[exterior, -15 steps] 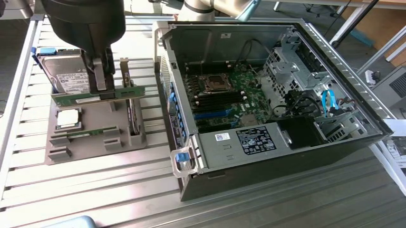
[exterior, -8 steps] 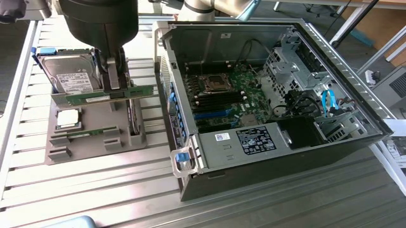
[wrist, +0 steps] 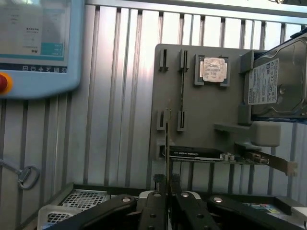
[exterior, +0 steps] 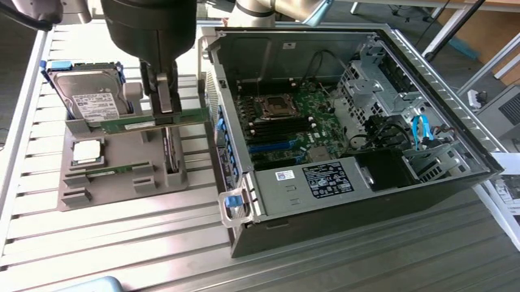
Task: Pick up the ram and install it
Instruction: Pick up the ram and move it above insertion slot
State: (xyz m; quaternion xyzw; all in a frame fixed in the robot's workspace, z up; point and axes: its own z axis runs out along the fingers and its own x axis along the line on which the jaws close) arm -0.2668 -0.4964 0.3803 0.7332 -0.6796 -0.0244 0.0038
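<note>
Exterior view: the gripper [exterior: 167, 111] is closed on the ram [exterior: 130, 126], pinching the thin green stick near its middle so that it lies level, its long edges sticking out to both sides of the fingers. The ram hangs above a grey tray [exterior: 122, 193] that sits directly below the gripper on a slatted metal table [exterior: 122, 243], and it appears clear of the tray's clips. Just left of the gripper, a hard drive [exterior: 94, 97] stands tilted in the tray. Below the gripper and a little toward the exterior view's left lies a square silver processor chip [exterior: 87, 152], with a second green stick [exterior: 107, 173] in its clips nearer the camera. A dark expansion card [exterior: 167, 152] stands on edge straight under the fingers. Well off to the gripper's side, at the exterior view's right, an open computer case [exterior: 422, 188] shows its motherboard [exterior: 296, 118].

In the wrist view the ram [wrist: 166, 143] is seen edge-on as a thin line running out from between the closed fingers [wrist: 152, 211], over the tray [wrist: 201, 110].
</note>
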